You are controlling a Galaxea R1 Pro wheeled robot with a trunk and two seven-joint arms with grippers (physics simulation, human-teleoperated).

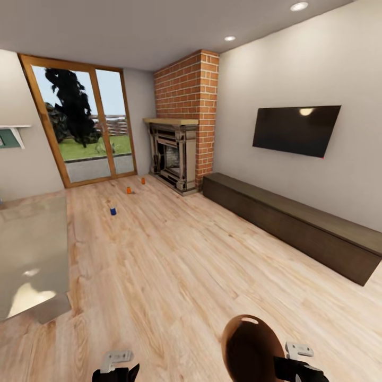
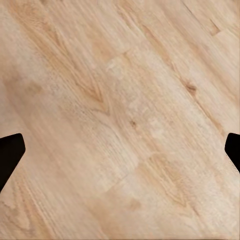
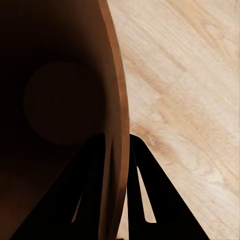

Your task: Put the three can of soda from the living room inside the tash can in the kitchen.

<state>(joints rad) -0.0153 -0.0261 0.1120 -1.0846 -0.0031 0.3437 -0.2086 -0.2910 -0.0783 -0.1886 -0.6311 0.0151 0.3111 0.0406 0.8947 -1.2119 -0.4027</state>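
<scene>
robot's in the living room carrying the bin [image 1: 249, 347], w/ the right gripper [image 3: 117, 150] fingers clenched on its rim, one finger inside the wall, one outside. left gripper [image 2: 120, 155] hangs over bare floor [image 1: 175, 265], fingers spread wide & holding nothing. step in hand looks like the approach: bringing the bin over to the cans, none picked up yet. all three cans stand on the floor at the far end, near the glass doors [image 1: 85, 124]: blue can [image 1: 113, 210] nearest the robot, orange can [image 1: 128, 190] beyond it, 2nd orange can [image 1: 143, 180] closest to the fireplace [image 1: 172, 154]. next move prob calls for rolling fwd across the open planks, then stopping w/in the left arm's reach of the blue one. path is mostly free; a grey worktop [image 1: 32, 254] juts in along the left side, & a long low dark bench [image 1: 297, 223] runs under the tv [image 1: 294, 130] on the right wall, so keep to the middle.
</scene>
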